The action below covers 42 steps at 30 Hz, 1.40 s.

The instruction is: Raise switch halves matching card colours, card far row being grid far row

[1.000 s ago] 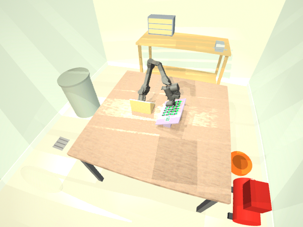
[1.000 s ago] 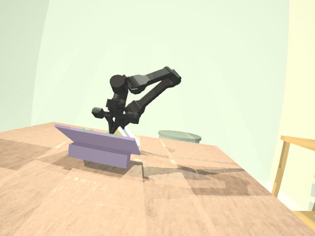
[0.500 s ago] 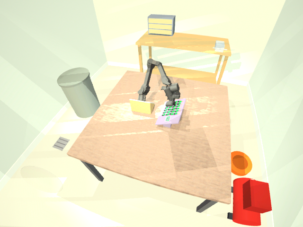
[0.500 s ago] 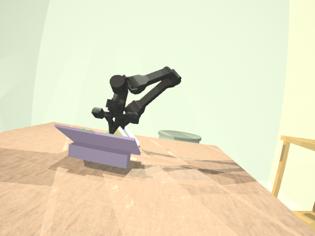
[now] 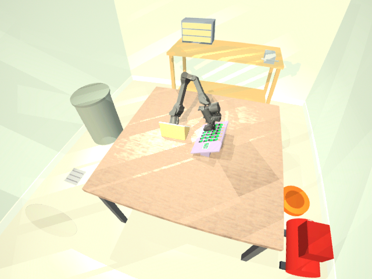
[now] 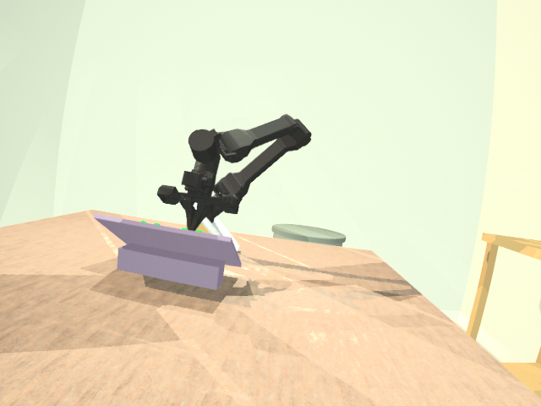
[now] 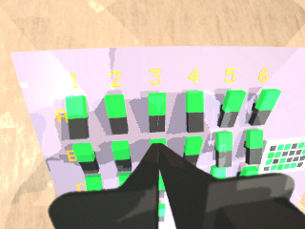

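The tilted lilac panel (image 5: 214, 147) (image 6: 170, 239) (image 7: 135, 62) carries rows of green and dark grey switches, in columns numbered 1 to 6. Row A, with switch A3 (image 7: 157, 111) and switch A4 (image 7: 194, 111), shows in full in the wrist view. The card (image 5: 206, 146) (image 7: 287, 156) shows green and dark squares beside column 6. My gripper (image 6: 191, 228) (image 7: 156, 148) is shut and empty. Its tips are at switch B3 (image 7: 157, 141), covering its near half; contact cannot be told. The fingers hide much of the nearer rows. Which halves are raised is hard to tell.
A yellow board (image 5: 172, 131) stands left of the panel on the wooden table (image 5: 180, 180). A grey bin (image 5: 99, 117) stands beyond the table's left edge. A second table (image 5: 228, 51) with a drawer unit (image 5: 196, 31) stands at the back.
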Tool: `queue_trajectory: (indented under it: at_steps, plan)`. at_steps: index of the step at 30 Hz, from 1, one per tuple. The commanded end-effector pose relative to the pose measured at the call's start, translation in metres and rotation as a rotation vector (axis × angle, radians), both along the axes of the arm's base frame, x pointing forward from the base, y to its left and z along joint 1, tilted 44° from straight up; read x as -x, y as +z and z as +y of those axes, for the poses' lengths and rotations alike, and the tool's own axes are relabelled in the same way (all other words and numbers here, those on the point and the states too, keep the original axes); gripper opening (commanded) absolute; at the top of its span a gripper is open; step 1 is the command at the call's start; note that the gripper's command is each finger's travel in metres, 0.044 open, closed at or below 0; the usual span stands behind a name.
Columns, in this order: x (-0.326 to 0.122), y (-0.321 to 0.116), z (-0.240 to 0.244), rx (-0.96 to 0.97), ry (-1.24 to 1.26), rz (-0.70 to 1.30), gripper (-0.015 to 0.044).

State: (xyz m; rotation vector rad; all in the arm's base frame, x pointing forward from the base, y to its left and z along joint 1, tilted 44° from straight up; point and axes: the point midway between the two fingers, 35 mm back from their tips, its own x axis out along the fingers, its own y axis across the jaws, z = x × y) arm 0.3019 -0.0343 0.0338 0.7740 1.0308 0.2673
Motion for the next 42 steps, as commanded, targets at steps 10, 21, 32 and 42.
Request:
queue_trajectory:
  at_steps: [10,21,32,42]
  plan:
    - [0.001,-0.003,0.002,-0.002,-0.003,0.008,0.0]
    - [0.0,-0.004,0.002,-0.002,-0.003,0.008,0.0]
    - [-0.001,-0.005,0.003,-0.002,-0.003,0.008,0.0]
    - [0.033,0.036,-0.03,0.004,-0.02,-0.007,0.0]
